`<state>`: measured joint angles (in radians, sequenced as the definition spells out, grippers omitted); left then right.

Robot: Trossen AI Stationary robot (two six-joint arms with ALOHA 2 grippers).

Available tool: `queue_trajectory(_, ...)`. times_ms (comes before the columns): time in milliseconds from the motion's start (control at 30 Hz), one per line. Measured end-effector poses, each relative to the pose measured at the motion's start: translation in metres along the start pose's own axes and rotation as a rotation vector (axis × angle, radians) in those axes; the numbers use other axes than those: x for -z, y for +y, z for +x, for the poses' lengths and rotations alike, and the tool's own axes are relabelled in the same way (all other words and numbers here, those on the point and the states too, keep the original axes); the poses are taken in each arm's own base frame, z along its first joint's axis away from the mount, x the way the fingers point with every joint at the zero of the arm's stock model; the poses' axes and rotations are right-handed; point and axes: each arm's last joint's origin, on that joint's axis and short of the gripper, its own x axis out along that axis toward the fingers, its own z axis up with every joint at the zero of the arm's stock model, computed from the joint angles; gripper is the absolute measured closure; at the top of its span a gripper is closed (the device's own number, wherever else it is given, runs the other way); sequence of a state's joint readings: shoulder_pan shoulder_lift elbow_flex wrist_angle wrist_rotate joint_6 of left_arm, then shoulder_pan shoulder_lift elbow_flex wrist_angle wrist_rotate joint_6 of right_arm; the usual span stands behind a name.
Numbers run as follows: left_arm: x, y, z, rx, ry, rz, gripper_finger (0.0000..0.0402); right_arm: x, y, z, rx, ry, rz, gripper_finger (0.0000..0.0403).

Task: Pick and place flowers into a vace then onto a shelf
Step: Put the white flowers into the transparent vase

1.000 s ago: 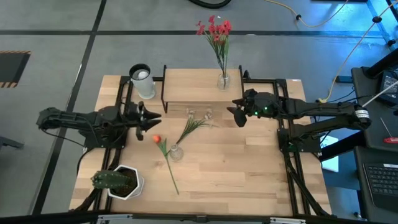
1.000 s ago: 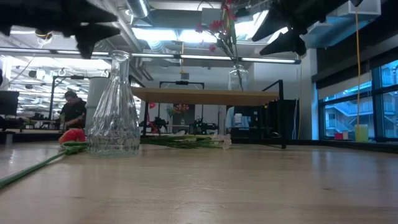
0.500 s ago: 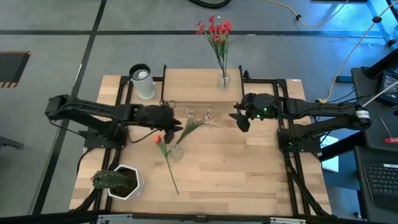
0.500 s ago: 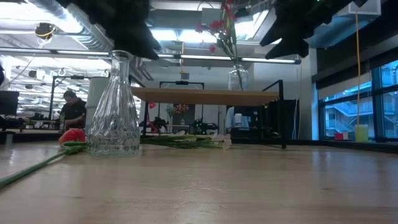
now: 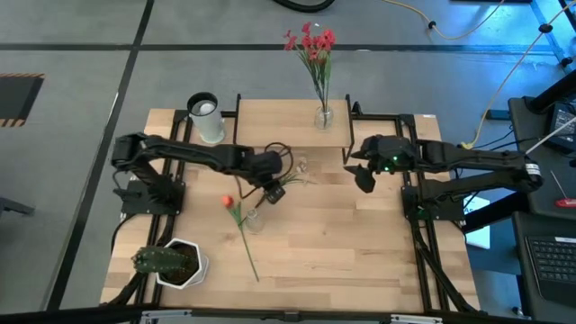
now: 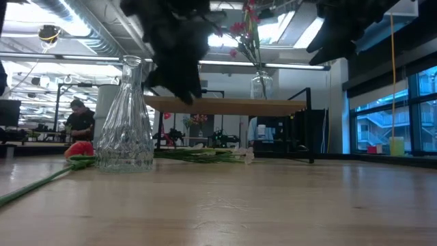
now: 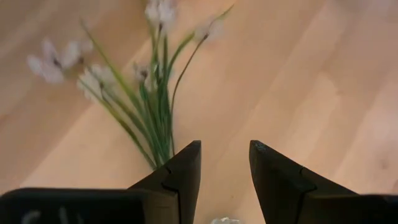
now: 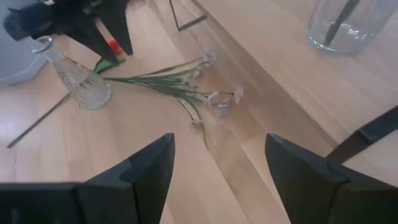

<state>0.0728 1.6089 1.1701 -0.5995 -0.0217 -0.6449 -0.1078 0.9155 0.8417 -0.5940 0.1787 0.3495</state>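
The high view looks straight down on the whole light-wood table (image 5: pixel 306 252) and both arms, while the low view sits at tabletop height, close behind a ribbed clear glass vase (image 6: pixel 125 119), facing level across into the room. The left wrist view looks down closely past its own dark fingers (image 7: pixel 183 174) at a white-flowered leafy sprig (image 7: pixel 146 93). The right wrist view sees that sprig from farther off, along with the vase.
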Motion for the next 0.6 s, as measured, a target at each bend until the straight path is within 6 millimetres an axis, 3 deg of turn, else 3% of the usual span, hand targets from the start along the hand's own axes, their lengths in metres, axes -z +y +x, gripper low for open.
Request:
queue_trajectory(367,0.007,0.007,0.052,-0.13,0.177,-0.073,0.0272,0.003,-0.001,-0.002,0.007,0.021,-0.051,0.0152)
queue_trajectory(600,0.011,0.011,0.067,-0.166,0.221,-0.072,0.0272,0.003,-0.001,-0.002,0.008,0.023,-0.059,0.0152)
